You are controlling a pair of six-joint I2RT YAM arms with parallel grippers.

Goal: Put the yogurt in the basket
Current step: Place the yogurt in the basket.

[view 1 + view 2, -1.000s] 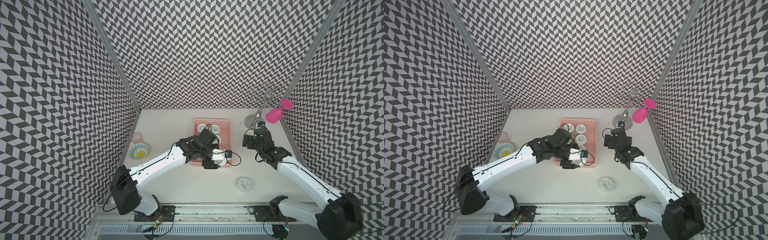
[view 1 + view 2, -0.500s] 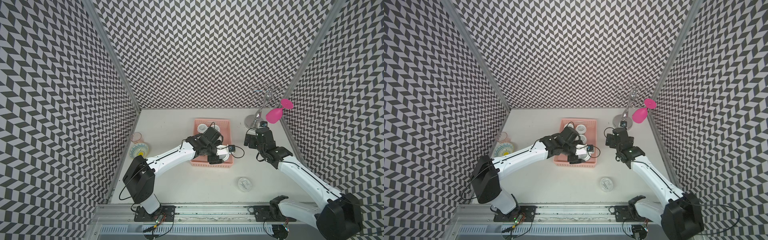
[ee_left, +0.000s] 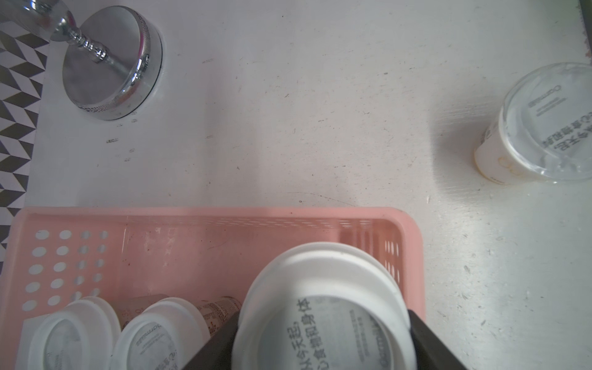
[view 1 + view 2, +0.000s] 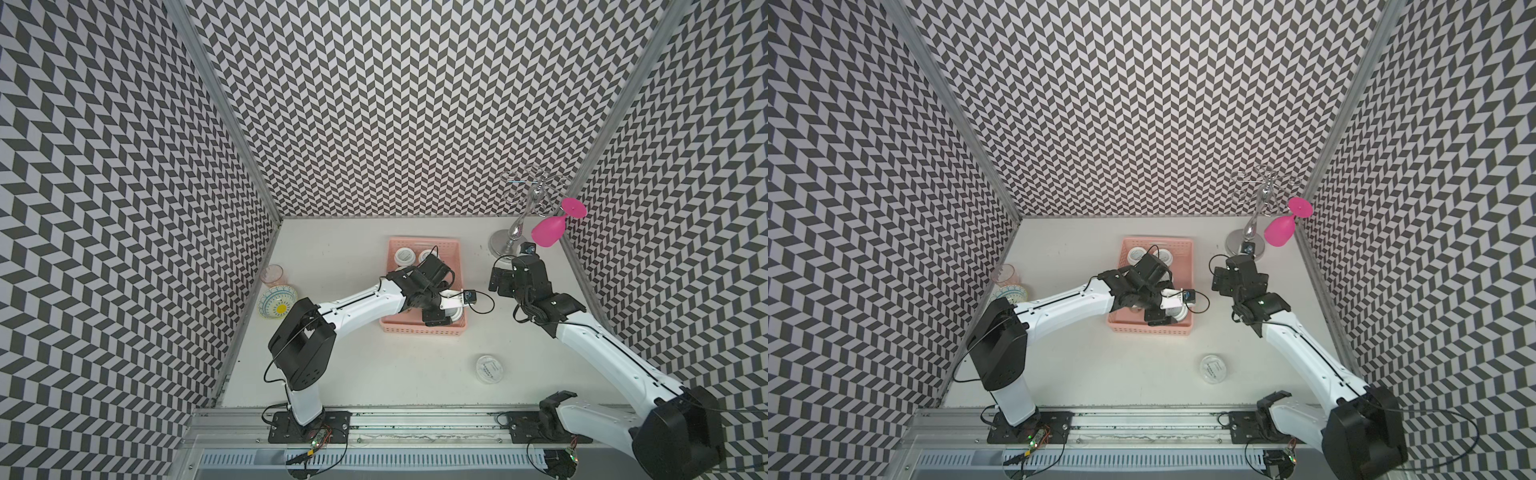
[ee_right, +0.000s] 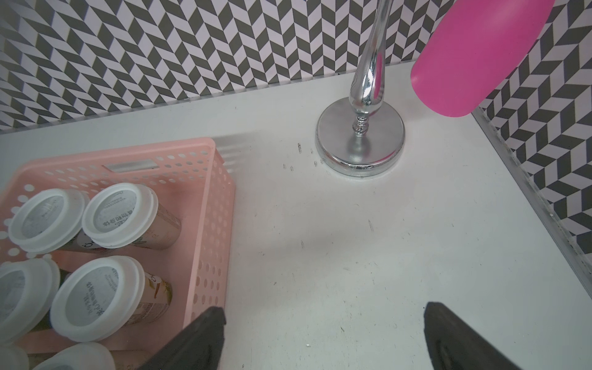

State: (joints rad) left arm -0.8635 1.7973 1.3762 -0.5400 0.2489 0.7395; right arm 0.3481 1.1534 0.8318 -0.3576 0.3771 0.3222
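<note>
Left pincer (image 3: 322, 339): closed partway on held cup (image 3: 323, 307), lid up | held cup is placed over basket (image 3: 198, 214) front right corner, other cups (image 3: 153, 333) beside it | right pincer (image 5: 323, 339): spread wide, empty | loose cup (image 4: 490, 368) is left on table (image 4: 374, 374), nearer right arm (image 4: 623, 357).

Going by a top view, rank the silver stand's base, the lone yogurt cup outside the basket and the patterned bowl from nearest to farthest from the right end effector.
Measured from the right end effector:
1. the silver stand's base, just beyond it, toward the back right corner.
2. the lone yogurt cup, on the near side, toward the arm's mount.
3. the patterned bowl, far off on the left side.
</note>
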